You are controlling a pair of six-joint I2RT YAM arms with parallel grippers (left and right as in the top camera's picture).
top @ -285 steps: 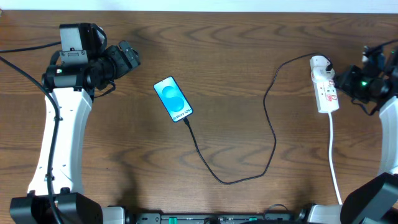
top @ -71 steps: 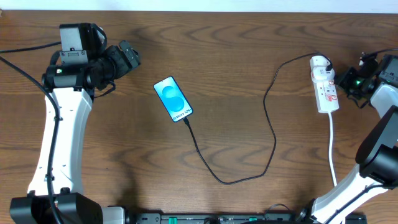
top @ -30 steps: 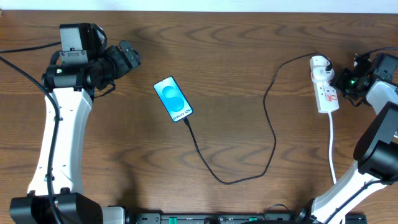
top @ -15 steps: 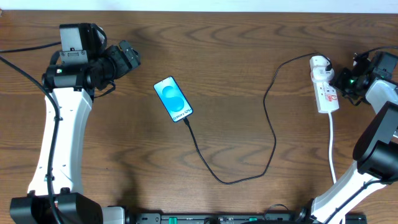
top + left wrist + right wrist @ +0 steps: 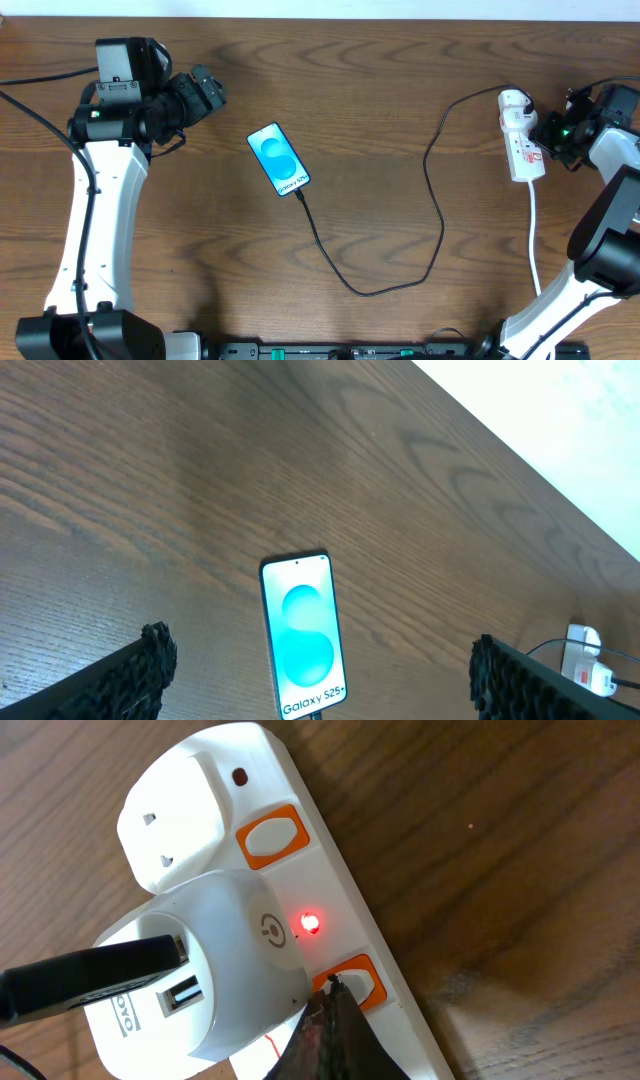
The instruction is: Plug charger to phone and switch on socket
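Observation:
The phone [image 5: 279, 159] lies on the table with its blue screen up; it also shows in the left wrist view [image 5: 303, 636]. The black charger cable [image 5: 437, 205] runs from the phone's lower end in a loop to its white plug head [image 5: 205, 960], seated in the socket strip [image 5: 522, 137]. A red light [image 5: 309, 923] glows on the strip [image 5: 300, 870]. My right gripper [image 5: 335, 995] is shut, its tip on an orange switch [image 5: 353, 978] beside the plug head. My left gripper [image 5: 315, 670] is open, above and left of the phone.
The strip's white cord [image 5: 536, 245] runs down toward the front edge at the right. A second orange switch [image 5: 270, 834] and an unused outlet [image 5: 170, 815] sit further along the strip. The table's far edge meets a white wall [image 5: 560, 420].
My right gripper has moved in from the right toward the socket strip over the earlier frames and rests against it. The left arm, phone and cable have not moved.

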